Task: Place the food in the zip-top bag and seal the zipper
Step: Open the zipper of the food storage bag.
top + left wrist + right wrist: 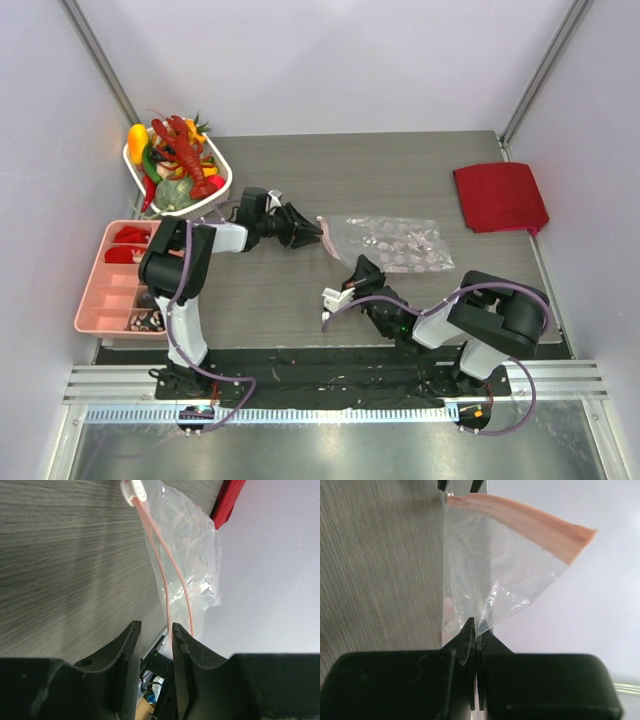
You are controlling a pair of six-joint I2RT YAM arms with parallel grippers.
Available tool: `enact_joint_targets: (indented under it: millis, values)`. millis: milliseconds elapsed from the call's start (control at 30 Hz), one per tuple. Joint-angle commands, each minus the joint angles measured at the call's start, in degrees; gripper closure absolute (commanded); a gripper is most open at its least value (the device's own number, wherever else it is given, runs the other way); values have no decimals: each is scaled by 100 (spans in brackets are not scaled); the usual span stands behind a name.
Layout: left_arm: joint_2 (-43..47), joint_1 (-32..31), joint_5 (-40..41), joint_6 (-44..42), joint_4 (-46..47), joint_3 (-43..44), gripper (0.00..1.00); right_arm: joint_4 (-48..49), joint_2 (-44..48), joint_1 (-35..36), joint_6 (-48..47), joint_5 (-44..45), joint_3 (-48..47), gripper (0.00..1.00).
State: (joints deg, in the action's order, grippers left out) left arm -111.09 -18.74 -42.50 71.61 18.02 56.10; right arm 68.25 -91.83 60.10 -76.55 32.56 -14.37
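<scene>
One step going on: getting the zip-top bag open | right claw pinching the bag's near edge, keeping its mouth gaping | left claw closing, sitting at the pink zipper | food waiting in basket, well left of bag

Bright, even light casts soft shadows; glare glints off the zip-top bag in wrist views.

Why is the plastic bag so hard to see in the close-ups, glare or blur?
Mostly glare, little blur. Left wrist view: white highlights streak the crinkled zip-top bag. Right wrist view: it washes into the pale wall behind. Top view: even light, soft shadows.
</scene>
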Motion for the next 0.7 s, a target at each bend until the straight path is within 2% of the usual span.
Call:
enact_joint_targets:
  millis: [0, 267, 300, 333, 367, 400, 433, 500, 533, 600, 633, 667]
  values:
    - [-132, -129, -13, 28, 263, 261, 66, 1964, 192, 90, 53, 67, -75, 99]
    - [-185, -314, -21, 37, 228, 288, 67, 1982, 236, 204, 44, 93, -101, 99]
    - [-176, -314, -21, 28, 211, 288, 72, 1973, 245, 222, 44, 110, -101, 99]
    - [-150, -297, -39, 2, 202, 305, 87, 1921, 280, 257, 61, 189, -118, 99]
    - [-124, -288, -48, -138, 141, 349, 96, 1564, 332, 292, 123, 233, -119, 97]
    - [-2, -262, -48, -261, -147, 497, 100, 1369, 507, 327, 201, 303, -110, 92]
    - [78, -253, -56, -366, -263, 560, 100, 1219, 569, 353, 333, 417, -23, 80]
    - [253, -253, -57, -648, -526, 700, 100, 1112, 605, 520, 387, 593, 101, 65]
    - [428, -261, -48, -718, -597, 736, 100, 1016, 692, 590, 430, 751, 223, 51]
    - [570, -253, -65, -982, -903, 859, 100, 884, 780, 801, 440, 840, 355, 38]
    - [649, -253, -83, -1070, -1036, 885, 100, 822, 850, 845, 405, 831, 452, 25]
    - [667, -253, -118, -1105, -1098, 894, 100, 665, 886, 855, 300, 779, 470, 21]
